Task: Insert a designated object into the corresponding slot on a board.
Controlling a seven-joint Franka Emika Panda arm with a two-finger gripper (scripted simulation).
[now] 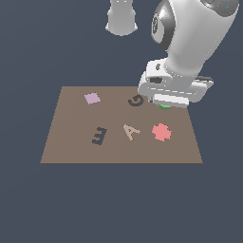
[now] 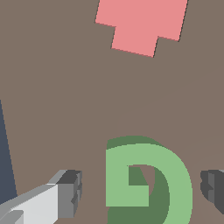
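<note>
The green G block (image 2: 175,183) lies on the brown board (image 1: 71,142), between my two fingers in the wrist view. In the exterior view only a sliver of it (image 1: 164,107) shows under the hand. My gripper (image 2: 142,192) is open, with one finger (image 2: 70,192) and the other finger (image 2: 213,186) apart from the block on either side. The dark G-shaped slot (image 1: 136,100) is just to the exterior view's left of the hand. The fingertips are hidden by the hand in the exterior view.
On the board are a pink square (image 1: 92,98), a dark E-shaped recess (image 1: 98,136), a tan letter A (image 1: 131,131) and a red cog-edged piece (image 1: 162,132), which also shows in the wrist view (image 2: 140,22). The arm's bulk hangs over the board's far right.
</note>
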